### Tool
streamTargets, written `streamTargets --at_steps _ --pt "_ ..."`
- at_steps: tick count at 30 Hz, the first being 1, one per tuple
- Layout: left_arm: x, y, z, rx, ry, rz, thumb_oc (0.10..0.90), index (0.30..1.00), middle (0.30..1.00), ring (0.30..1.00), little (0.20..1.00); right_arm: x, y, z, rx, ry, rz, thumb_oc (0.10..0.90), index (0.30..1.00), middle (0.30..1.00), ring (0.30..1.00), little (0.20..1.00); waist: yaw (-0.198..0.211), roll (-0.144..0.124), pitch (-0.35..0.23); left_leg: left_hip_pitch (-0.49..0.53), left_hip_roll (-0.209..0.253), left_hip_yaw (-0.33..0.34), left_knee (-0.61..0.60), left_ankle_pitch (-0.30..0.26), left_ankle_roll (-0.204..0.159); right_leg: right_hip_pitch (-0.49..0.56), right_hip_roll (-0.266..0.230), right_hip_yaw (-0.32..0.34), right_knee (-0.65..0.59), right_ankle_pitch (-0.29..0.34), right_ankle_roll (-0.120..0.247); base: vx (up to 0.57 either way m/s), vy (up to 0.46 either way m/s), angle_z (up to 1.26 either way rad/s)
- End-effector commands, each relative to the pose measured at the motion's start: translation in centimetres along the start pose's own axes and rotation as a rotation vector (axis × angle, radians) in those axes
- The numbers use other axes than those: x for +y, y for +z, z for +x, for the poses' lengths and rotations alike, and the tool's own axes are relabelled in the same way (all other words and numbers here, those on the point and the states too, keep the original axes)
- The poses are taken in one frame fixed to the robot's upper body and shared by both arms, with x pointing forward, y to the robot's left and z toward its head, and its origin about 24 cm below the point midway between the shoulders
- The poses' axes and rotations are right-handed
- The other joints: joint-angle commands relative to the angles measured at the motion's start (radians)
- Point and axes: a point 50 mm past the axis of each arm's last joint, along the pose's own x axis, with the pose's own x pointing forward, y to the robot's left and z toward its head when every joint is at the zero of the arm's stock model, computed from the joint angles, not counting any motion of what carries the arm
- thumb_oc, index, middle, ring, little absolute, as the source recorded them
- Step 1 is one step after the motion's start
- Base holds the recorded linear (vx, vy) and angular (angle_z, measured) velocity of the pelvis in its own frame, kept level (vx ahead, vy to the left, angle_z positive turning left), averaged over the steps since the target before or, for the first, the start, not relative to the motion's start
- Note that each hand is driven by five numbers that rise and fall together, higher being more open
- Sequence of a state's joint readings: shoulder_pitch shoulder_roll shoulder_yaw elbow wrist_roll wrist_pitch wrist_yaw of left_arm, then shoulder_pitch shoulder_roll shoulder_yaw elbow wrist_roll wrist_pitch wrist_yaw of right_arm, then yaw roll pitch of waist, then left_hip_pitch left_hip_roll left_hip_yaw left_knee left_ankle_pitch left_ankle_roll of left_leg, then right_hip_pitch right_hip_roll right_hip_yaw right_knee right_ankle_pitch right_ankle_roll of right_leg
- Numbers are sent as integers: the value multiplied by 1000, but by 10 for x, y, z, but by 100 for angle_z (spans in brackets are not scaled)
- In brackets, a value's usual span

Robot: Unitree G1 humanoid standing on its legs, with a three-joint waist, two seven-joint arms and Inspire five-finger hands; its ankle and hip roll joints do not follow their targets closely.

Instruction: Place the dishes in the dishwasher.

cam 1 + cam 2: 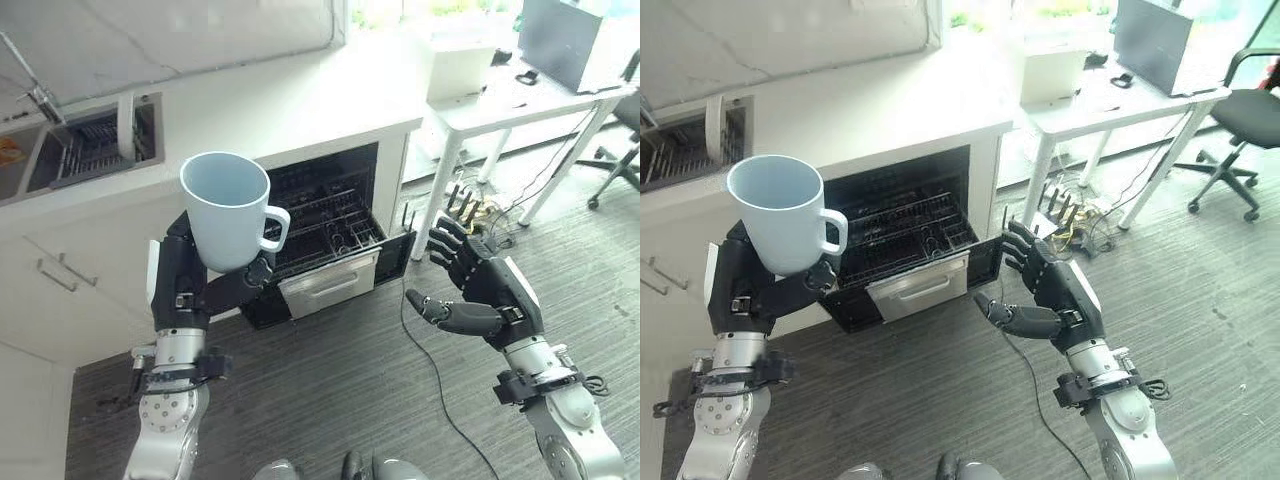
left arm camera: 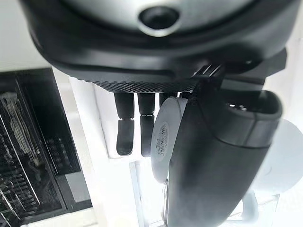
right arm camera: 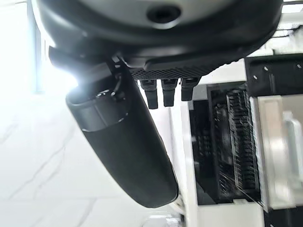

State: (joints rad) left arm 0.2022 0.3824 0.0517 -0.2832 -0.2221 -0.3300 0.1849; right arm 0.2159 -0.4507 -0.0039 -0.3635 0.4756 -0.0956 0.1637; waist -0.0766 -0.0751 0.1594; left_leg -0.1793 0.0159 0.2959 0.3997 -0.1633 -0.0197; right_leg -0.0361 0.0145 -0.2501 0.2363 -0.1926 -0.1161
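My left hand [image 1: 190, 285] is curled round the lower part of a pale blue mug [image 1: 228, 208], thumb and fingers wrapped against its wall; I see the mug upright, mouth up, its handle turned toward three o'clock. In the left wrist view the thumb crosses the mug's base and the fingers [image 2: 125, 135] bend past it. My right hand [image 1: 488, 285] holds nothing: fingers spread and nearly straight, pointing to about eleven o'clock, thumb stuck out toward nine, palm facing the left hand. The two hands are well apart. Between them, at twelve o'clock from my stance, the dishwasher [image 1: 330, 235] stands open under the white counter [image 1: 300, 100], its dark rack [image 1: 905, 235] pulled out and the mug raised in front of its left side. A sink [image 1: 90, 145] sits in the counter at about ten o'clock.
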Motion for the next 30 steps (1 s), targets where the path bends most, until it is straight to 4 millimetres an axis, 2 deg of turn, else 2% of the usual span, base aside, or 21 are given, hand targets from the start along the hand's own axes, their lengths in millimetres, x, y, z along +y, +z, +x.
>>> streamTargets --at_steps 1,4,7,9,24,25,26,27,28,30 --pt "4 44 15 -299 -8 16 400 300 300 300 300 1 39 13 -242 15 -27 800 900 900 900 900 41 56 -30 55 1 -49 -100 3 8 -100 -43 94 64 44 182 122 21 -72" --pt "1 45 18 -308 -12 14 400 300 300 300 300 3 39 18 -239 6 -33 800 900 900 900 900 61 65 -30 -16 14 -49 -100 39 -7 -68 -17 97 64 7 170 138 17 -34" --pt "-1 45 22 -306 4 13 400 300 300 300 300 3 38 17 -230 12 -28 800 900 900 900 900 64 62 -44 -25 21 -38 -100 27 2 -52 -21 75 64 -14 171 142 104 -10" --pt "3 45 20 -303 14 14 400 300 300 300 300 1 38 8 -211 20 -27 800 900 900 900 900 54 61 -59 -7 25 -32 -100 6 11 -48 -27 62 64 -21 175 159 149 -11" --pt "5 51 22 -348 48 26 400 300 300 300 300 2 34 14 -180 -40 -41 800 900 900 900 900 88 33 -65 24 -43 -113 -100 -50 61 -28 -47 38 64 -12 181 96 137 15" --pt "5 51 22 -351 47 28 400 300 300 300 300 3 34 15 -181 -38 -39 800 900 900 900 900 90 31 -63 26 -47 -119 -100 -51 65 -19 -46 35 64 4 186 52 128 -1" --pt "5 53 22 -358 45 29 400 300 300 300 300 4 35 16 -186 -33 -29 800 900 900 900 900 94 29 -62 21 -49 -129 -100 -45 71 -6 -40 18 64 62 200 69 115 1" --pt "6 54 22 -369 40 40 400 300 300 300 300 7 34 17 -199 -24 -10 800 900 900 900 900 96 35 -50 32 -44 -161 -100 -45 78 19 -28 2 73 172 241 47 115 2" --pt "6 54 23 -375 37 48 400 300 300 300 300 9 34 17 -206 -21 -6 800 900 900 900 900 96 42 -39 35 -35 -179 -100 -45 83 -20 -40 -1 186 205 253 25 80 5" --pt "6 53 25 -376 50 55 400 300 300 300 300 14 32 19 -209 -1 7 800 900 900 900 900 87 44 -29 33 -29 -196 -100 -48 89 -102 -65 20 263 223 247 40 -39 1"
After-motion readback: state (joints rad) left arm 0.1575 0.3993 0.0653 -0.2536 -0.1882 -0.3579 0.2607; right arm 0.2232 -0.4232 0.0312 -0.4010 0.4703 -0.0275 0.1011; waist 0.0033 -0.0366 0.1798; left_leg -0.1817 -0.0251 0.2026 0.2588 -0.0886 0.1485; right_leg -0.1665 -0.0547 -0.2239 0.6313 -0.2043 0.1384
